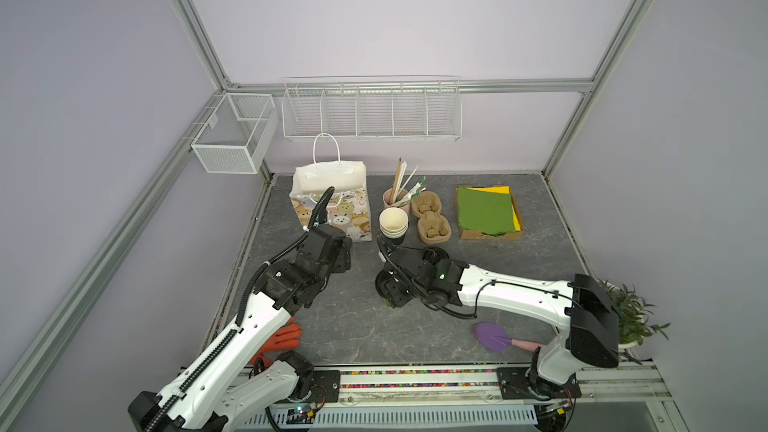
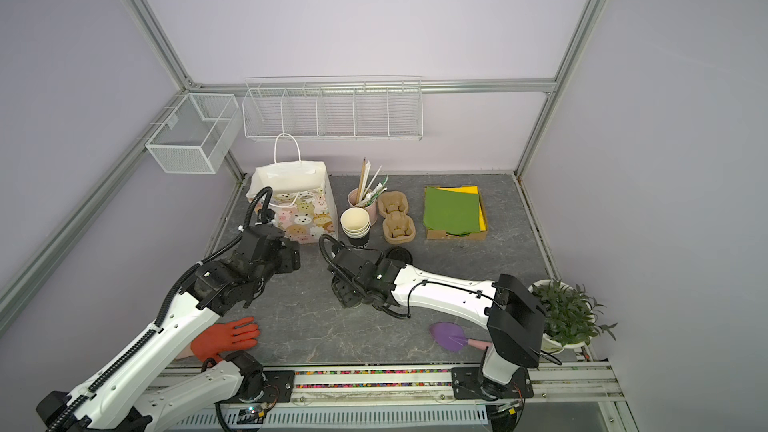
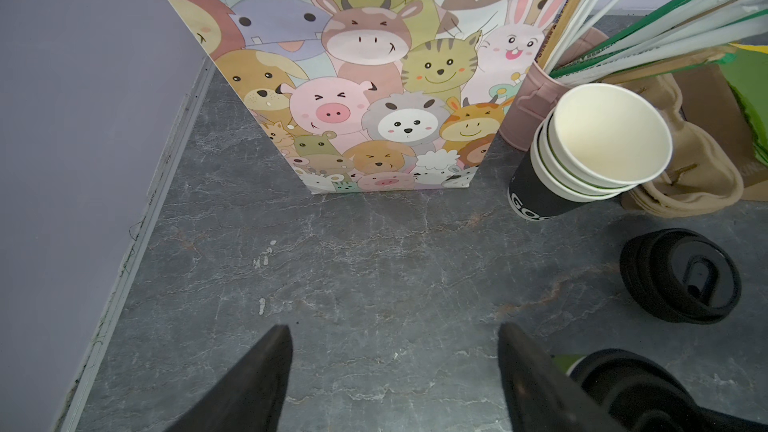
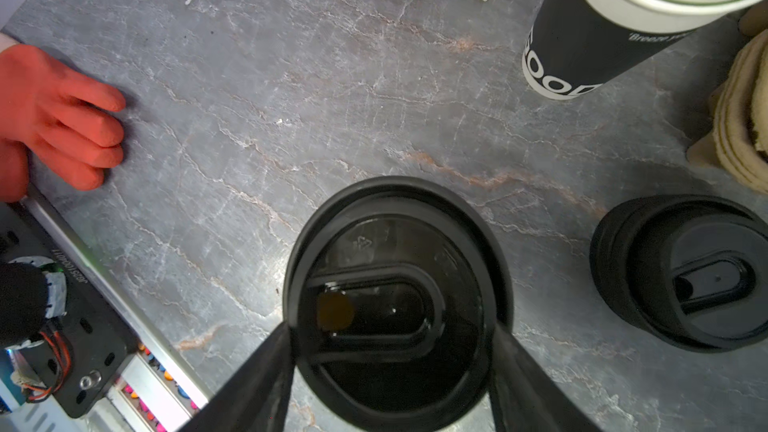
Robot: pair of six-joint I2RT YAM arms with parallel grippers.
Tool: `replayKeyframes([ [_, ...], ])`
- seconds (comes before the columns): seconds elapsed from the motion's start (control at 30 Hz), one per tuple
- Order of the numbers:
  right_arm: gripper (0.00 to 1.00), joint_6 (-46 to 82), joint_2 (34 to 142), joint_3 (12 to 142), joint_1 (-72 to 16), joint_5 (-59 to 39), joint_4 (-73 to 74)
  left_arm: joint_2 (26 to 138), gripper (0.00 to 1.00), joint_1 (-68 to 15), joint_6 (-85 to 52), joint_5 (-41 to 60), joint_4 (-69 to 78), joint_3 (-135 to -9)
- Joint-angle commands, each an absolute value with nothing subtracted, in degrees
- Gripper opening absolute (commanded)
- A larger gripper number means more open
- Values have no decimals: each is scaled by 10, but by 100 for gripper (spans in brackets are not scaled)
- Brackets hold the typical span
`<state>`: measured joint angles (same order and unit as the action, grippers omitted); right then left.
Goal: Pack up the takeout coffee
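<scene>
Snugly — takeout coffee (image 4: 395, 259) sits within right gripper (image 4: 393, 326).

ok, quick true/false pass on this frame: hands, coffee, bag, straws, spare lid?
1. The left hand is open and empty. True.
2. The takeout coffee is in the bag. False: it stands on the table, between the fingers of the right hand.
3. A spare black lid lies on the table. True.
4. The straws are in the bag. False: they stand in the pink cup.
5. An orange glove rests on the table. True.
</scene>
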<state>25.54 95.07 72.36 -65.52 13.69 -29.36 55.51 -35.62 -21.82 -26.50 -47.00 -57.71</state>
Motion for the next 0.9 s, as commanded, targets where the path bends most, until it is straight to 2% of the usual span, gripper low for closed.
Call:
replayKeyframes([
  [0.0, 69, 272, 993, 711, -657, 116, -419, 556, 79, -353, -214, -259, -480, -569],
  [0.17, 69, 267, 1010, 725, -656, 111, -459, 558, 79, -353, -213, -254, -481, -569],
  [0.43, 68, 261, 1019, 704, -652, 84, -429, 571, 79, -353, -213, -224, -480, -566],
  [0.87, 68, 232, 1013, 727, -644, 76, -437, 613, 79, -353, -337, -15, -476, -552],
])
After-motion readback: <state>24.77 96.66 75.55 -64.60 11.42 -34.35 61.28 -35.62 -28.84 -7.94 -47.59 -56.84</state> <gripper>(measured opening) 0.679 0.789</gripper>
